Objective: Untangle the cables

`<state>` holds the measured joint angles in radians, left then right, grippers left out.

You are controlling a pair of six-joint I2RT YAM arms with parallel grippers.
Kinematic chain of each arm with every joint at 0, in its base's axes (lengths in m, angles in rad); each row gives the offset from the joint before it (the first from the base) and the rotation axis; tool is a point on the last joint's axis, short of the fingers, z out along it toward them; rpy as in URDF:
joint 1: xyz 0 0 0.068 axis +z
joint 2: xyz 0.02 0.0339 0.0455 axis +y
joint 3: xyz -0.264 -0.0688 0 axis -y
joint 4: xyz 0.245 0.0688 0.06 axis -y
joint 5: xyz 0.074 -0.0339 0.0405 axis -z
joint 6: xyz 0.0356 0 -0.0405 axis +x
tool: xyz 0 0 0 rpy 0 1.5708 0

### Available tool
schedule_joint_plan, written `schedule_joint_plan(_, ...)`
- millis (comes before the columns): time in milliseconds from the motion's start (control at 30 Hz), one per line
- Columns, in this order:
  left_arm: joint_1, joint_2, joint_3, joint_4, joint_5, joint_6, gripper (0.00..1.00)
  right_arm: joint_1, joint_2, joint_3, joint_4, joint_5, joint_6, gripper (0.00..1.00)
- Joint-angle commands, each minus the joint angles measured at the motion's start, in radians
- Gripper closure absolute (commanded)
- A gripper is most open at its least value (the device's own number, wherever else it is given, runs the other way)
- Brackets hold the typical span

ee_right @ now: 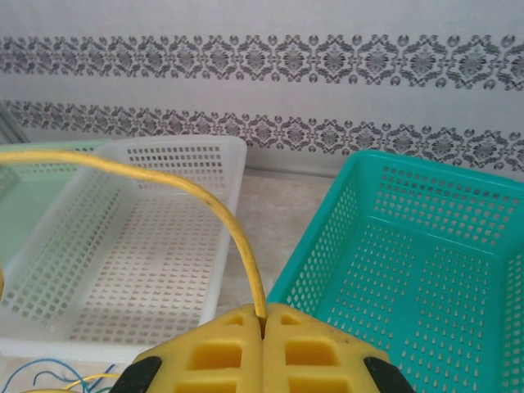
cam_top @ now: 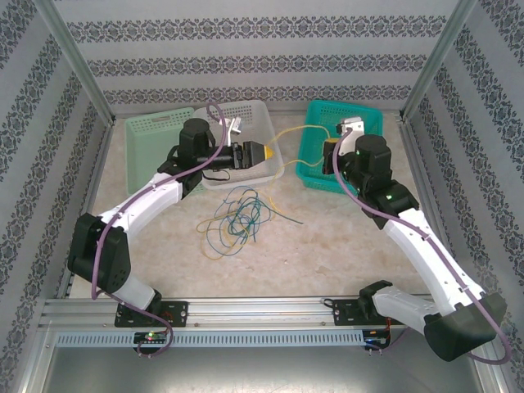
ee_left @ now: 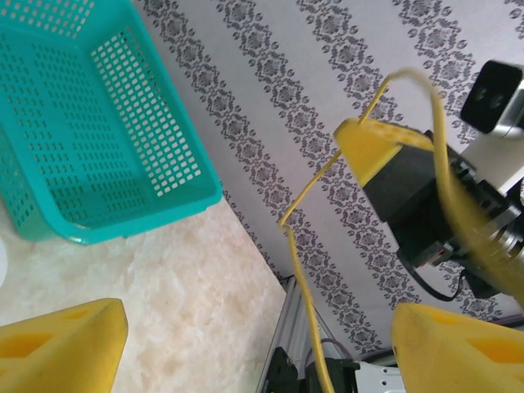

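There, the yellow cable [ee_right: 205,196] was pinched in the clenched jaws of the right gripper [ee_right: 262,315] beside the teal basket [ee_right: 426,246]; the left gripper [cam_top: 262,152] was held released; the other cables [cam_top: 233,214] were seen tangled on the table [cam_top: 344,237].

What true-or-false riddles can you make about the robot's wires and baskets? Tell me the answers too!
1. The right gripper is pinching a yellow cable. True.
2. The left gripper is shut. False: its jaws stand open.
3. The tangled cables lie in the white basket. False: they lie on the table, in front of the baskets.
4. The white basket sits between the green basket and the teal basket. True.
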<state>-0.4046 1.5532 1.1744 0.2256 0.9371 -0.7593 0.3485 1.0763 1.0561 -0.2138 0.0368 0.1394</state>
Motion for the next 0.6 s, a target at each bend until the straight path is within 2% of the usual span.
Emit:
schedule_joint_plan(0,-0.003,-0.018,-0.001,0.055,0.020,-0.017,0.17,-0.011,-0.009,0.038,0.024,-0.017,0.029,1.00)
schedule_joint_plan(200,-0.010,-0.006,0.013,0.081,0.025,-0.038,0.19,0.008,-0.017,0.029,0.044,-0.030,0.027,1.00)
schedule_joint_plan(567,-0.090,0.054,0.055,0.070,0.045,-0.025,0.26,0.044,0.012,0.062,0.061,-0.012,0.028,1.00)
